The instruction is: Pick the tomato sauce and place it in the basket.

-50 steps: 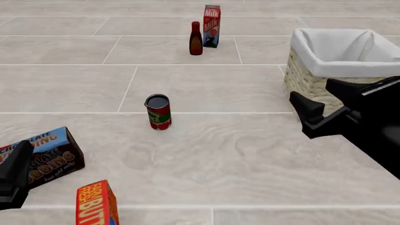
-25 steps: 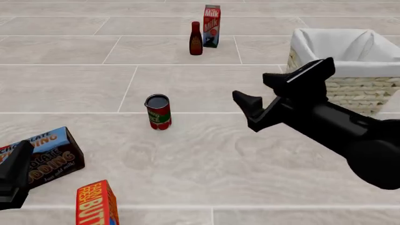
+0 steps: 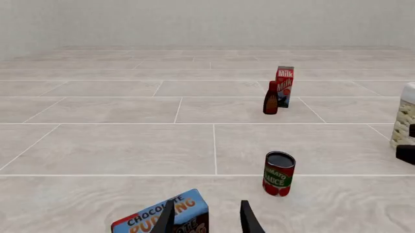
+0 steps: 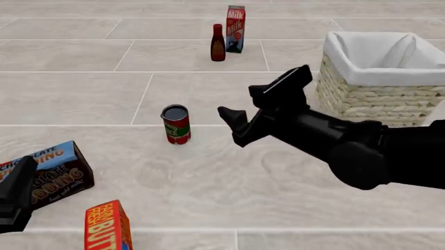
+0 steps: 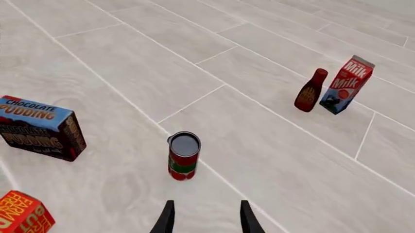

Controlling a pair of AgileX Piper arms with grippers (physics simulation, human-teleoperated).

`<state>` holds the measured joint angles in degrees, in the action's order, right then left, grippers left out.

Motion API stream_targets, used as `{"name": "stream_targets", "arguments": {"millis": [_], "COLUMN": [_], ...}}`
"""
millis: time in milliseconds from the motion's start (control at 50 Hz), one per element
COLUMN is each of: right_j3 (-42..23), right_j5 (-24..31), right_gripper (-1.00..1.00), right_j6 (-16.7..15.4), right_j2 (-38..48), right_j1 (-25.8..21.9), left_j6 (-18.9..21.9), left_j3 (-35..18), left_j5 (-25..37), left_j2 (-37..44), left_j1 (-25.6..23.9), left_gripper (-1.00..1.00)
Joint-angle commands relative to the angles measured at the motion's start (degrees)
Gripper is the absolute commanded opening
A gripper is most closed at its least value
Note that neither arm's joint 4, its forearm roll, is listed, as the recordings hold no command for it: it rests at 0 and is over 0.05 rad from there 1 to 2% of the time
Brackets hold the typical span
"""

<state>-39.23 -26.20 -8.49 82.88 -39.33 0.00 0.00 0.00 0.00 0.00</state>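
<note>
Butter box (image 4: 108, 226) nearest, at 7 o'clock from can. Pudding box (image 4: 52, 172) just behind it, beside left gripper (image 4: 15, 194); jaws parted, empty. Tomato sauce can (image 4: 175, 124) upright, mid-table. Right gripper (image 4: 268, 107) at can's 3 o'clock, near, jaws spread, empty. Basket (image 4: 361, 96) at 2 o'clock. Bottle (image 4: 218, 42), milk carton (image 4: 236, 22) at 12 o'clock, farthest.

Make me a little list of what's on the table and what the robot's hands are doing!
can: upright, alone
basket: far right, nothing seen inside
bottle: far side, upright, beside milk
milk: upright carton
pudding box: near left
butter box: near edge
right gripper: open, beside the can, not touching
left gripper: open, low at near left, holding nothing
</note>
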Motion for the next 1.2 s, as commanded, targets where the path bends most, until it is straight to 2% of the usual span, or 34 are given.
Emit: {"name": "stream_targets", "arguments": {"millis": [20, 1200], "right_j3": [-3.1, -19.1], "right_j5": [-1.0, -6.6], "right_gripper": [1.00, 1.00], "right_j6": [-0.1, 1.4], "right_j2": [4.9, 27.1], "right_j1": [-1.0, -2.3], "left_j6": [0.0, 0.0], "left_j3": [0.0, 0.0], "left_j5": [0.0, 0.0], "left_j2": [0.0, 0.0], "left_j1": [0.0, 0.0], "left_gripper": [1.00, 1.00]}}
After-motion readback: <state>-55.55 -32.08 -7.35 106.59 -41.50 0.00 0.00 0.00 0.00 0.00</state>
